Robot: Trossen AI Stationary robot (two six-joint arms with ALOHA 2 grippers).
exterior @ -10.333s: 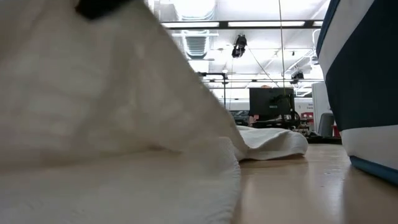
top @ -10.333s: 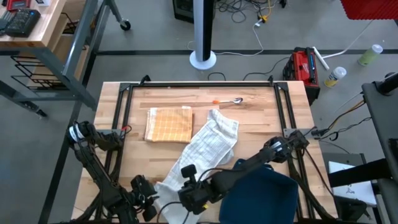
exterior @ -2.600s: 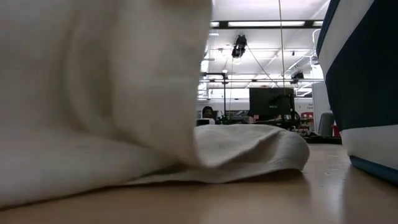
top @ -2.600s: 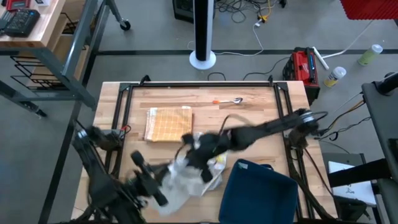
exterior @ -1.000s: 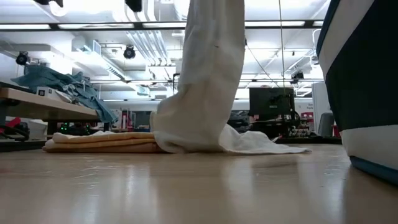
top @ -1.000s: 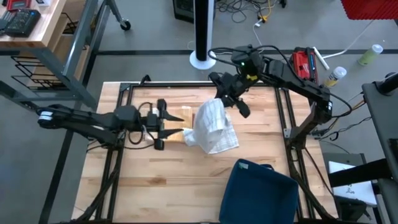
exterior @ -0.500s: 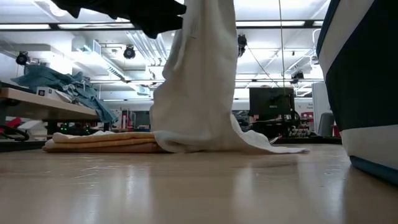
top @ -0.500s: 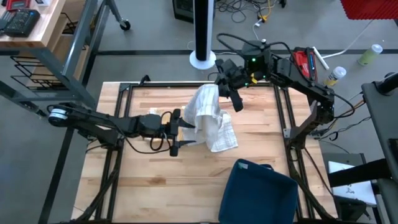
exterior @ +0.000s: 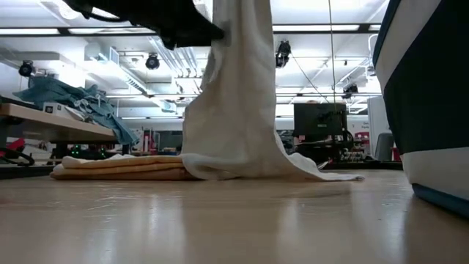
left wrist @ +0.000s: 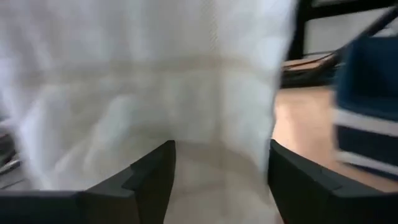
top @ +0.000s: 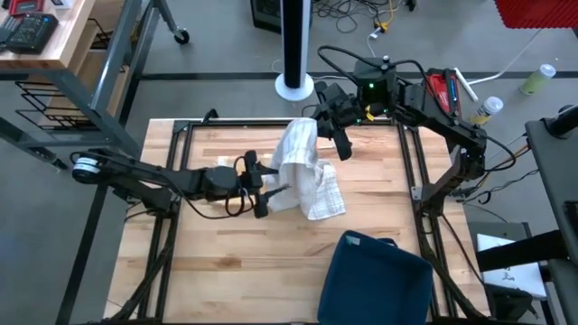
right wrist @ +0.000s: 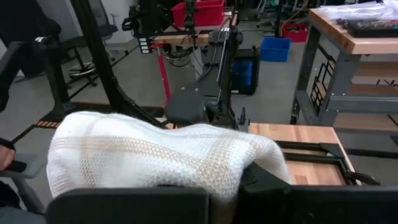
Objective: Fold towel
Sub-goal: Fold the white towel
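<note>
White towel (top: 302,171): we find it hoisted by one end near the counter (top: 226,262) far edge, its tail trailing on the wood. Right end effector (top: 318,122): clenched on the top hem, so the cloth hangs straight. Left end effector (top: 267,185): fingers spread, released, beside the hanging cloth's side edge, partway up, likely to catch it.

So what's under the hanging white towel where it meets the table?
The white towel drapes over one end of a folded tan towel; the rest of that towel shows beside it. How far it runs beneath the white cloth is hidden.
</note>
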